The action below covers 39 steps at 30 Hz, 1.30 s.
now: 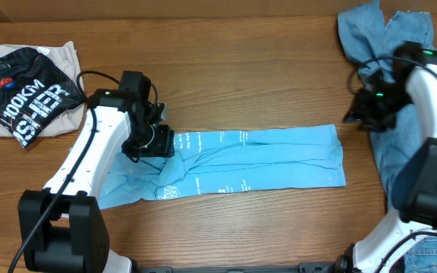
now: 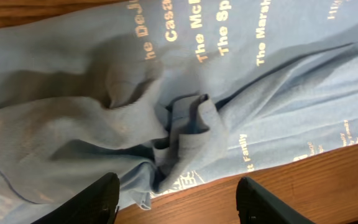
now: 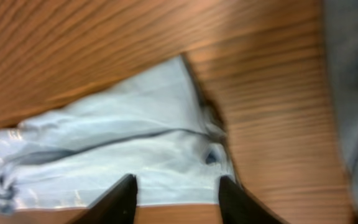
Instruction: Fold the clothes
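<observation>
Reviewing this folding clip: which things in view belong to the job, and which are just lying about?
Part of the job: light blue T-shirt, mid-table; left gripper, open over its bunched end; right gripper, open near its other end.
Lying about: denim jeans, right side; black shirt with white lettering, left corner; beige cloth under it.

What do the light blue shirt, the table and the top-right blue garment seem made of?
Light blue shirt: matte soft knit, probably cotton; limp creases, fine texture. Table: wood or wood-look laminate; streaky grain, slight sheen. Blue garment: thicker, likely denim; duller, mottled blue.
</observation>
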### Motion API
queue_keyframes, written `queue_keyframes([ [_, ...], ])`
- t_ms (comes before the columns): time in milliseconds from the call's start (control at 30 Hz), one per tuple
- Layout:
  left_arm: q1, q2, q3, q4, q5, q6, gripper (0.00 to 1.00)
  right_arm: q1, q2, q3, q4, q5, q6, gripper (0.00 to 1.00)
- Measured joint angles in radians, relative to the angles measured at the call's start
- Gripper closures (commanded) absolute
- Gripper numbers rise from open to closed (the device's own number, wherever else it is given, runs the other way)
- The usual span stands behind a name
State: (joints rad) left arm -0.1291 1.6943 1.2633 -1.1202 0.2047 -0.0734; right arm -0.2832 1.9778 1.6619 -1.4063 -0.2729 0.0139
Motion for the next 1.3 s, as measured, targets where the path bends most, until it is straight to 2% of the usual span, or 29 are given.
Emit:
queue_keyframes([
  [67, 0.003, 0.000, 0.000, 0.002, 0.000, 0.000, 0.37, -0.056, 0.000, -0.020, 0.006, -0.019, -0.009, 0.35],
  [167, 0.003, 0.000, 0.000, 0.004, 0.000, 0.000, 0.37, -0.098, 0.000, -0.085, 0.013, -0.032, -0.020, 0.30],
  [467, 0.003, 0.000, 0.000, 0.016, 0.000, 0.000, 0.35, -0.076, 0.000, -0.357, 0.238, -0.074, -0.056, 0.29],
  [633, 0.003, 0.000, 0.000, 0.019, 0.000, 0.000, 0.35, -0.077, -0.015, -0.450, 0.298, -0.130, -0.058, 0.30],
  [833, 0.003, 0.000, 0.000, 0.021, 0.000, 0.000, 0.35, -0.055, -0.027, -0.497, 0.320, -0.182, -0.067, 0.54],
  [1000, 0.003, 0.000, 0.000, 0.019, 0.000, 0.000, 0.36, -0.016, -0.024, -0.512, 0.335, -0.182, -0.068, 0.80],
  [1300, 0.003, 0.000, 0.000, 0.018, 0.000, 0.000, 0.40, -0.011, -0.021, -0.518, 0.359, -0.165, -0.008, 0.91],
])
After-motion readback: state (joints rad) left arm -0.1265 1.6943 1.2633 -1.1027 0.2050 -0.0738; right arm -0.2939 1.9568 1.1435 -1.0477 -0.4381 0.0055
